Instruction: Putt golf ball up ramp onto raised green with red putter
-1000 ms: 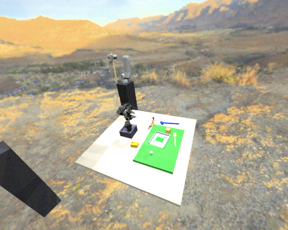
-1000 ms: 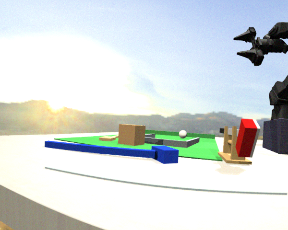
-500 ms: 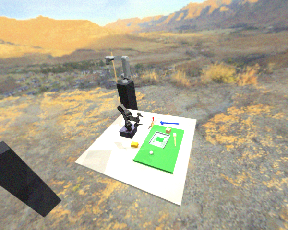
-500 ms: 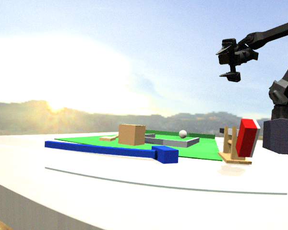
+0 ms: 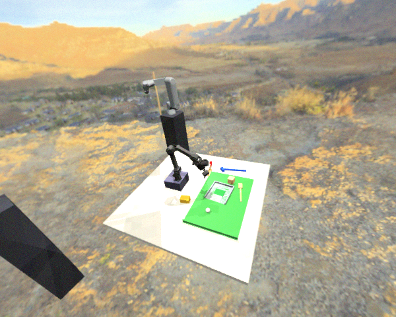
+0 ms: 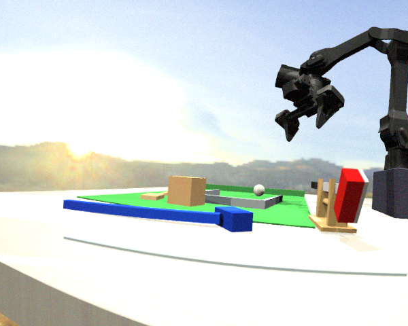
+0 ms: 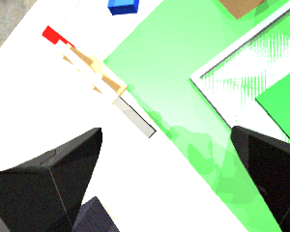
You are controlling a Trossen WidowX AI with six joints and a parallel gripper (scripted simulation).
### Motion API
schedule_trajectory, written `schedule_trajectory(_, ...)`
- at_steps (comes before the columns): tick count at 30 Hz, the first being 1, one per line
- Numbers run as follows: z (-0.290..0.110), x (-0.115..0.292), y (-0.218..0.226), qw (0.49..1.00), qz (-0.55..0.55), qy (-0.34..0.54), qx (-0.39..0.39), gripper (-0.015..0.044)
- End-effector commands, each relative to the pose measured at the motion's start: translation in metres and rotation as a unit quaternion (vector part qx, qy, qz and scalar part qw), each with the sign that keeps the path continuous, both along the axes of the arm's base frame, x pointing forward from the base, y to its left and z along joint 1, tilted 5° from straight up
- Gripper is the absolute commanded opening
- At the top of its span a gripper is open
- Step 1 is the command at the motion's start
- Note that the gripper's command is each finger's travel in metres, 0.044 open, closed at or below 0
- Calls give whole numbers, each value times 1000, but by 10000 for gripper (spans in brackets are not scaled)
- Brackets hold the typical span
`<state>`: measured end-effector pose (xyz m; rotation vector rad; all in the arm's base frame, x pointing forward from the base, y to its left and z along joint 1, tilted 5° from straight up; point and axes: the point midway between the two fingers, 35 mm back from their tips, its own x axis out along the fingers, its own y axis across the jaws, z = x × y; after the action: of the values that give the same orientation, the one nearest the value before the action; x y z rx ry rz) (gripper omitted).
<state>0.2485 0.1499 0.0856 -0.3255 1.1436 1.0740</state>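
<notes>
The red putter's head (image 5: 210,164) (image 6: 350,196) (image 7: 53,35) is raised on a small wooden stand (image 6: 337,227) beside the green board (image 5: 222,221) (image 7: 150,63). Its grey grip (image 7: 135,117) points toward my fingers in the wrist view. My gripper (image 5: 205,174) (image 6: 303,134) (image 7: 166,131) is wide open and empty, pointing down, well above the stand. The white golf ball (image 5: 207,210) (image 6: 258,189) lies on the board. A grey-walled frame (image 6: 246,203) (image 7: 251,36) surrounds a green square (image 5: 220,192) (image 7: 285,101). I cannot make out the ramp's slope.
A blue putter (image 5: 233,170) (image 6: 141,213) (image 7: 123,6) lies beyond the board. A tan block (image 5: 231,179) (image 6: 185,190) and a wooden mallet (image 5: 240,194) (image 6: 151,196) are on the board. A yellow block (image 5: 185,199) lies near my arm's base box (image 5: 176,180) (image 6: 397,193).
</notes>
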Motion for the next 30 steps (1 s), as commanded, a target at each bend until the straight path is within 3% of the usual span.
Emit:
schedule_trajectory(1,-31,-14,32,984,166,-39,-53,440)
schedule_trajectory(7,-72,-43,64,902,404,-101,-113,440)
schedule_trajectory(15,-75,-44,64,898,412,-103,-115,440)
schedule_trajectory(30,-120,-49,61,898,412,-103,-115,440)
